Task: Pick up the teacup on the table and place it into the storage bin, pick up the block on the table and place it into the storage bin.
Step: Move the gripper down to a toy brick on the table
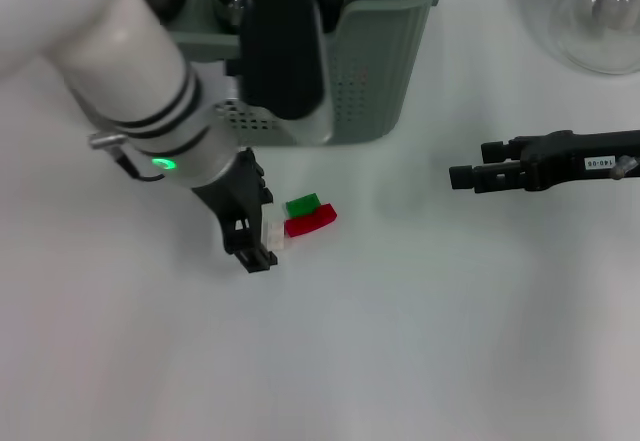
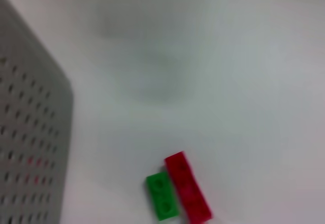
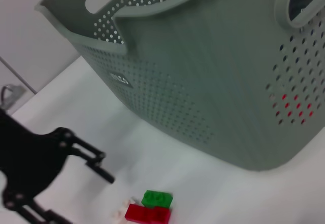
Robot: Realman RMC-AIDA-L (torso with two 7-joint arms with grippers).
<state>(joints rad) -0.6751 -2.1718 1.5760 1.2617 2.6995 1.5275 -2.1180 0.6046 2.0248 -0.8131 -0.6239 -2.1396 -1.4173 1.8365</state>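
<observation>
The block (image 1: 308, 216) lies on the white table in front of the storage bin (image 1: 385, 81). It is a green piece and a red piece side by side with a small white piece at one end, and it also appears as the block (image 2: 179, 192) and the block (image 3: 151, 206). My left gripper (image 1: 264, 231) is down at the table, open, with its fingertips at the block's white end. From the right wrist, the left gripper (image 3: 81, 198) has its jaws spread beside the block. My right gripper (image 1: 462, 174) hovers off to the right, pointing left. The teacup is hidden.
The storage bin (image 3: 203, 82) stands at the back, close behind the block, and its perforated wall (image 2: 25, 158) is near the left wrist. A clear glass flask (image 1: 605, 16) sits at the back right. My left arm covers part of the bin's inside.
</observation>
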